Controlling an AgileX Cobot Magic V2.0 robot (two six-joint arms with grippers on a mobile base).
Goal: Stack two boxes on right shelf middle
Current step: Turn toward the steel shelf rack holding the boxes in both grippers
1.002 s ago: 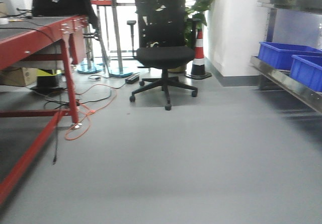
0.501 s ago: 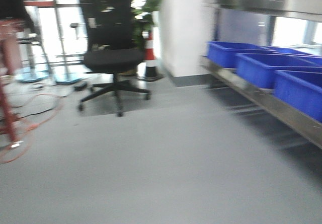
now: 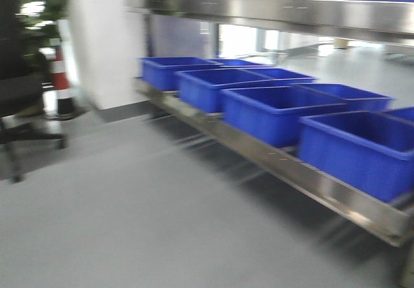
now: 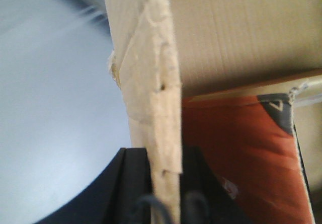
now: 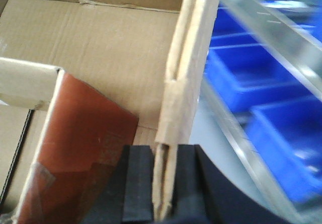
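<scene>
Plainly, the left tool point(image 4: 165, 183) and right tool point(image 5: 163, 183) each pinch a wall of the brown box point(image 5: 100, 48), with the right shelf point(image 3: 259, 8) and blue bins point(image 3: 272, 116) beside it.

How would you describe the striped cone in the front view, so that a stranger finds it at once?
Follow the steel shelf with its blue bins leftwards to the white wall. At the left foot of this wall the cone stands on the grey floor. It alone has red and white bands; the chair beside it is black.
</scene>
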